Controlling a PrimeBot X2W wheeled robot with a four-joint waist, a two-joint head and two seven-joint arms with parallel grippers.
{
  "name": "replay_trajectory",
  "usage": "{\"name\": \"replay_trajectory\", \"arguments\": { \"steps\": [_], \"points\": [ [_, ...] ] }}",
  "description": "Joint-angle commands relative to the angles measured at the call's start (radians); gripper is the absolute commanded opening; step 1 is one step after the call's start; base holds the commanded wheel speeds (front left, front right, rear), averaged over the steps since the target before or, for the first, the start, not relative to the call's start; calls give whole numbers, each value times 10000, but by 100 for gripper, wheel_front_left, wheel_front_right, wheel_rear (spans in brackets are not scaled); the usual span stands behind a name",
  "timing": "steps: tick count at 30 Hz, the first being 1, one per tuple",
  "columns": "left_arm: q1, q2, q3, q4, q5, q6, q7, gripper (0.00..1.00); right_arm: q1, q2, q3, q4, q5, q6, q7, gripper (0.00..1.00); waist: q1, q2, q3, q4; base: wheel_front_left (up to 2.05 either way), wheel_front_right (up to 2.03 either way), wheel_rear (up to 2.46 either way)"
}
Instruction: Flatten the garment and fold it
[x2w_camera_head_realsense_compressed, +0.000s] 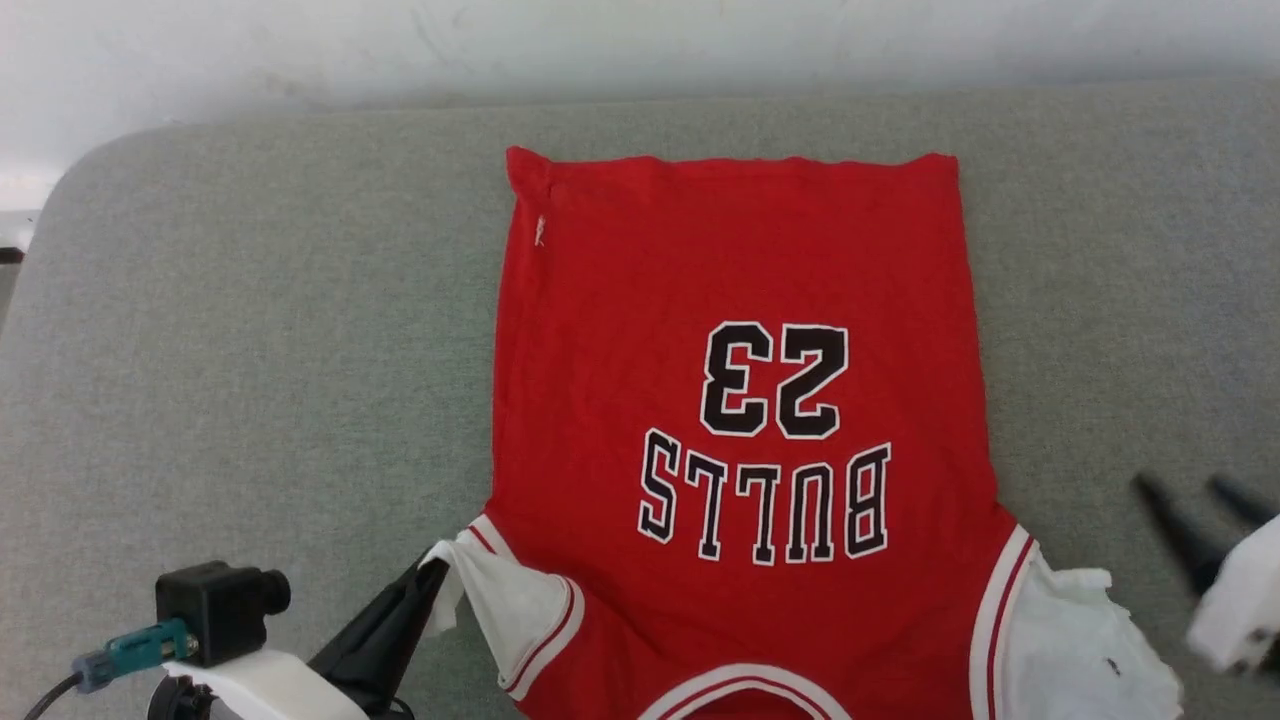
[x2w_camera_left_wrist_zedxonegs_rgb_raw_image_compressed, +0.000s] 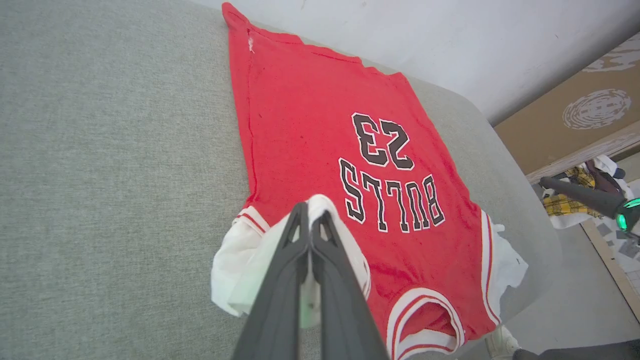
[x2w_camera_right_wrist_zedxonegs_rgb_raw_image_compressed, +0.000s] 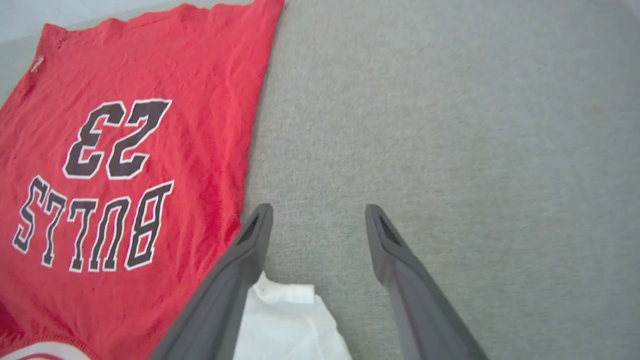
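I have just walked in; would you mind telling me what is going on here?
A two-armed robot is flattening a red jersey that lies front up on a grey pad. Its left end effector is shut on one crumpled white sleeve. Its right end effector hangs open beside the other sleeve, holding nothing. The body lies fairly flat; no fold is made yet.

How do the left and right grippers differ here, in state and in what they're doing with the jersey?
The left gripper is shut; the right gripper stands open. The left gripper pinches the near white sleeve of the garment; the right gripper holds nothing, its fingers over the bare grey surface beside the other sleeve. Both sit at the garment's collar end.
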Motion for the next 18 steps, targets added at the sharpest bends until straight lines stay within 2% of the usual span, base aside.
{"name": "replay_trajectory", "arguments": {
  "steps": [1,4,8,13,18],
  "points": [
    [91,-17,59,-111,144,25,-142,0,-734,-324,-377,-809,-81,-7,184,100,-1,-2,297,-39,0,0,0],
    [-4,-21,77,-194,203,-36,-230,0,-2067,-582,-367,-1317,-354,-7,537,100,-1,-2,661,-44,0,0,0],
    [-214,-39,55,-257,261,-122,-254,0,-3639,-571,190,-1002,-757,-7,941,100,-1,-2,1094,-21,0,0,0],
    [-796,-136,-126,-303,384,-344,-175,0,-6403,-249,456,500,-1322,-7,1165,100,-1,-2,1893,276,0,0,0],
    [-1433,-221,-357,-268,559,-575,-31,0,-8385,-259,299,2160,-2015,-7,1214,100,-1,-2,2811,737,0,0,0]
  ]
}}
